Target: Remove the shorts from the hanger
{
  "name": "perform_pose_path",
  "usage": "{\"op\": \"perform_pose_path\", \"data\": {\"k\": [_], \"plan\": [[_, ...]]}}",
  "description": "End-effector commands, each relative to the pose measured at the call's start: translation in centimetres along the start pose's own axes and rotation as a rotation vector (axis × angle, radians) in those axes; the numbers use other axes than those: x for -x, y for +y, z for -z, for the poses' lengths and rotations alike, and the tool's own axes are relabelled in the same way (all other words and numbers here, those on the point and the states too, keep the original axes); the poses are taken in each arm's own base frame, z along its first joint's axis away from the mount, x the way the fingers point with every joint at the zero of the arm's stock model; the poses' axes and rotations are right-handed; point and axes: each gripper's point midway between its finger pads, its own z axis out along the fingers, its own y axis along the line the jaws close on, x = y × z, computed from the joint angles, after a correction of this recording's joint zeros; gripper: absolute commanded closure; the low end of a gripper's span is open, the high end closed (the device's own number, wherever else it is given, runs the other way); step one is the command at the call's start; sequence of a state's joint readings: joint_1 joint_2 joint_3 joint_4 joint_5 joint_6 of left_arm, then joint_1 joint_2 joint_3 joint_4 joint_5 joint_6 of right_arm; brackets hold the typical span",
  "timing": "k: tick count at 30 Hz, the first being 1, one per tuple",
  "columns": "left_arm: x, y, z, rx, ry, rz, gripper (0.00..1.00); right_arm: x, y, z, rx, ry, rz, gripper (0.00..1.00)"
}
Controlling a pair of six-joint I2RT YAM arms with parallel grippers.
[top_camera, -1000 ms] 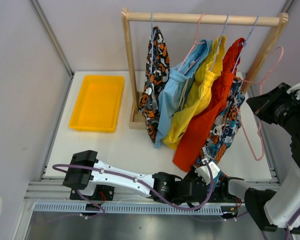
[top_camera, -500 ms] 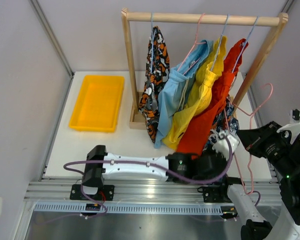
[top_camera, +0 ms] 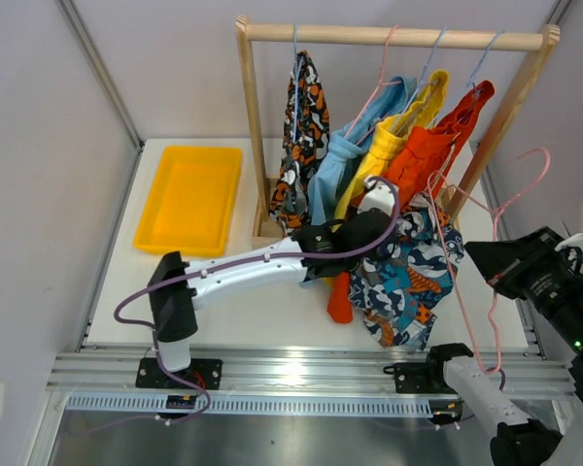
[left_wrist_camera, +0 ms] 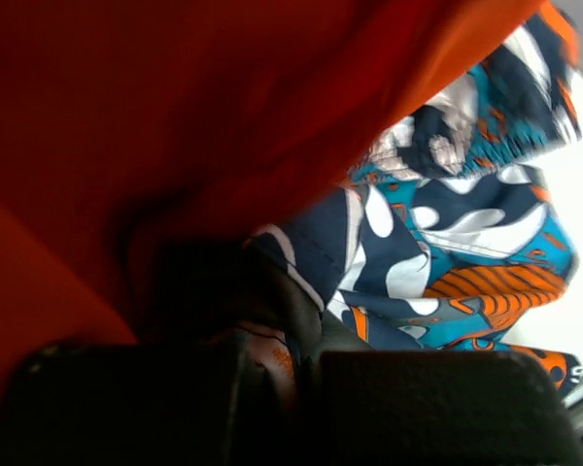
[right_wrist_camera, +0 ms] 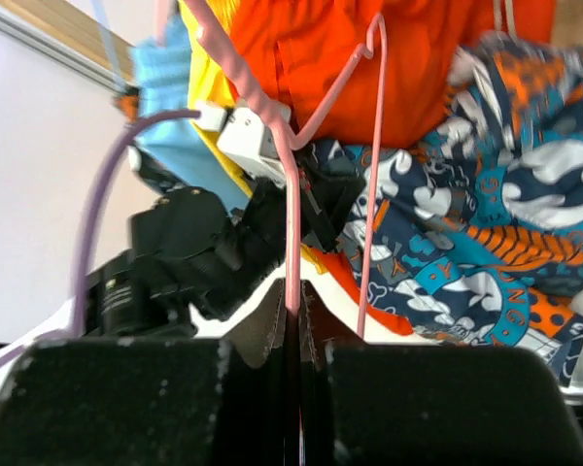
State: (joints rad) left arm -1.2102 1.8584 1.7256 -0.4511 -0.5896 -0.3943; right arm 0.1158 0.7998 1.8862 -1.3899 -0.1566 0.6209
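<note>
Left fingers [left_wrist_camera: 447, 408] pinch the dark blue cartoon-print shorts [top_camera: 413, 277] below the wooden rack [top_camera: 389, 36]. I see right fingers [right_wrist_camera: 447, 398] clamping the pink hanger [right_wrist_camera: 291, 223].

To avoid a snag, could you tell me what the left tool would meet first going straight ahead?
Most likely the red-orange shorts, which fill its view close ahead; depth is unclear.

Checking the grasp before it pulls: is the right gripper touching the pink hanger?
Touching. The right wrist view shows the pink hanger pinched between the jaws of the right gripper.
</note>
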Motion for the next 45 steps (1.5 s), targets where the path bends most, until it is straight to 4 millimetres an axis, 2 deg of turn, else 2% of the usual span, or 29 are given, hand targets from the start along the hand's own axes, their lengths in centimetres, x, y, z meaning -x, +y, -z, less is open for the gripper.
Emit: {"op": "perform_pose_path", "data": {"k": [1,2,3,5,6,7,8,9,11,12,14,18,23,26,31,37,40,45], "plan": [[2.4,0.2,4.4,-0.069,-0.070,0.086,1.00,0.3,-1.2,1.0,-0.094,0.012,-0.029,1.00],[2.1,-0.2,5.1,-0.079,-0.073,0.097,1.00,1.4,-0.9,0.5,-0.104,-0.005,-0.008,1.00],[0.9,-0.5,5.6,-0.088,-0.060,0.092,1.00,2.5,-1.3,0.0,-0.140,-0.039,0.014,1.00],[-0.1,-2.4,8.4,-0.148,-0.075,0.088,1.00,4.4,-1.6,-1.4,-0.190,-0.077,0.066,1.00],[-1.9,-4.1,10.0,-0.186,-0.062,0.058,1.00,5.2,-1.5,-2.0,-0.198,-0.095,0.083,1.00],[-3.0,-4.4,10.8,-0.193,-0.052,0.044,1.00,5.9,-1.4,-2.6,-0.208,-0.109,0.096,1.00],[-3.2,-4.8,12.0,-0.196,-0.059,0.056,1.00,6.5,-1.4,-3.2,-0.220,-0.121,0.107,1.00],[-4.9,-6.1,13.6,-0.231,-0.045,0.032,1.00,7.6,-1.4,-4.3,-0.240,-0.138,0.126,1.00],[-6.5,-6.7,15.4,-0.251,-0.025,0.023,1.00,9.1,-1.3,-5.4,-0.259,-0.177,0.148,1.00],[-7.7,-7.8,17.0,-0.285,-0.014,0.001,1.00,9.6,-1.4,-6.4,-0.275,-0.176,0.171,1.00],[-9.3,-8.4,19.3,-0.301,-0.002,-0.026,1.00,11.1,-1.4,-7.3,-0.302,-0.218,0.191,1.00],[-11.9,-8.1,21.9,-0.311,0.027,-0.062,1.00,13.4,-1.7,-10.0,-0.348,-0.248,0.232,1.00],[-15.0,-6.9,23.2,-0.299,0.066,-0.080,1.00,16.0,-2.8,-12.5,-0.357,-0.279,0.216,1.00],[-16.1,-6.0,23.6,-0.274,0.071,-0.078,1.00,17.1,-3.2,-14.0,-0.349,-0.278,0.203,1.00],[-17.3,-5.1,23.1,-0.251,0.074,-0.082,1.00,18.2,-2.7,-16.2,-0.303,-0.278,0.192,1.00],[-17.8,-6.0,22.7,-0.273,0.063,-0.084,1.00,18.2,-2.0,-18.8,-0.239,-0.250,0.167,1.00],[-18.1,-6.7,22.5,-0.281,0.065,-0.077,1.00,19.0,-2.4,-19.7,-0.243,-0.260,0.179,1.00],[-18.4,-7.3,22.6,-0.303,0.071,-0.057,1.00,19.9,-4.0,-22.6,-0.244,-0.234,0.177,1.00]]}}
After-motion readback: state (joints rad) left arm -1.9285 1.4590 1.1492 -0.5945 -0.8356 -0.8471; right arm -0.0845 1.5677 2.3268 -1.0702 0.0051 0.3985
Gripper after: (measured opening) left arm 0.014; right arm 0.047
